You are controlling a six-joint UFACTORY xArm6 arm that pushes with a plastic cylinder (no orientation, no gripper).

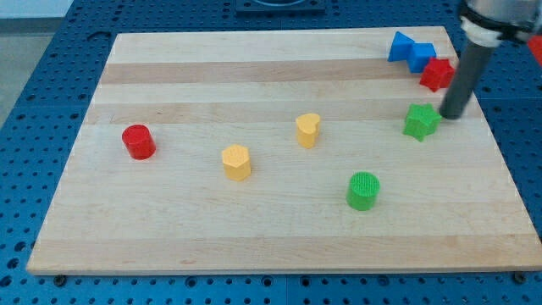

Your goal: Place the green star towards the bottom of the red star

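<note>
The green star [420, 121] lies on the wooden board at the view's right, a little below and to the left of the red star [437, 74]. The red star sits near the board's top right corner, touching a blue block [412, 51] on its upper left. My tip [450, 115] rests just to the right of the green star, close to it or touching it, and below the red star. The dark rod rises from the tip toward the view's top right.
A green cylinder [363, 191] stands lower, toward the middle right. Two yellow blocks [308, 130] [237, 162] lie near the centre. A red cylinder [138, 141] sits at the left. The board's right edge [500, 161] is near the tip.
</note>
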